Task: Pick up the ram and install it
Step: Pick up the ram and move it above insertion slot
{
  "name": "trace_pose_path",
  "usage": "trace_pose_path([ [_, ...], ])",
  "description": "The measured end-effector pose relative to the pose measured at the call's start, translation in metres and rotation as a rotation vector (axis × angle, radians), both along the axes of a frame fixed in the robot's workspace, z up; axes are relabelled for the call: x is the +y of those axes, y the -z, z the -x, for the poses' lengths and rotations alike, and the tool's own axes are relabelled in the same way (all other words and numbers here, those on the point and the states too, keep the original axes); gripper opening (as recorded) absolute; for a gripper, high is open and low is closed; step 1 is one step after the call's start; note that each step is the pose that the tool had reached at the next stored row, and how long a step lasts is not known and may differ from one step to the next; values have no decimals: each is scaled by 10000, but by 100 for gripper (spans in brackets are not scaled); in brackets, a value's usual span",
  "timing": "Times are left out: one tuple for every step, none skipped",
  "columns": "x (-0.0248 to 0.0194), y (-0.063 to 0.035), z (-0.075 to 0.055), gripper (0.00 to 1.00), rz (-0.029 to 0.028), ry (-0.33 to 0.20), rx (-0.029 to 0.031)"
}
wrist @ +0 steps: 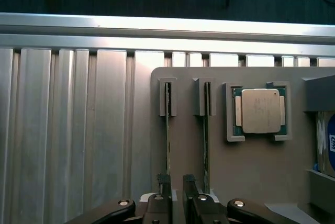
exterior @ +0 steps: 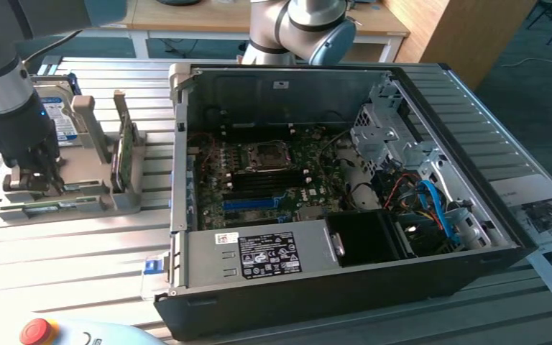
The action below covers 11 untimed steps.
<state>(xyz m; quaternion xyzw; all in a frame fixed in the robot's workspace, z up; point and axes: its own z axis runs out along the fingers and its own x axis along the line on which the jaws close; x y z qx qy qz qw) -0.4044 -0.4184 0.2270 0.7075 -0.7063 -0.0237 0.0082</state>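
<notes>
Two ram sticks stand on edge in slots of a grey holder (wrist: 188, 88): one ram (wrist: 167, 140) and a second (wrist: 205, 150) beside it. My gripper (wrist: 177, 185) hangs just over the near ends of these sticks, open, with a narrow gap between its black fingers (wrist: 164, 187) and nothing in it. The first stick runs under one finger. In the exterior view the gripper (exterior: 34, 188) is lowered onto the holder (exterior: 113, 201) at the exterior view's left. The open computer case (exterior: 353, 180) with its motherboard (exterior: 256, 180) lies to the right of the holder.
The holder also carries a processor chip (wrist: 259, 110), a silver hard drive (exterior: 60, 118) and an upright wider green card (exterior: 123, 147). A red stop button (exterior: 37, 330) sits at the front. Papers (exterior: 549, 215) lie at the exterior view's right. The table is ribbed aluminium.
</notes>
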Motion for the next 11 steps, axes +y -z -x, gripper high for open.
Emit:
trace_pose_path([
  [0, 0, 0, 24, 0, 0, 0],
  [0, 1, 0, 24, -1, 0, -1],
  [0, 2, 0, 24, -2, 1, -2],
  [-3, 3, 0, 24, -3, 2, -4],
  [-11, 3, 0, 24, -2, 1, -4],
  [-20, 2, 0, 24, -1, 1, -3],
  [-29, 2, 0, 24, -1, 1, -3],
  [-37, 2, -1, 24, -2, 0, -3],
  [-45, 2, -1, 24, -2, 0, -3],
  [-52, 2, -1, 24, -1, 0, -2],
  [-57, 2, 0, 24, -1, 0, -2],
])
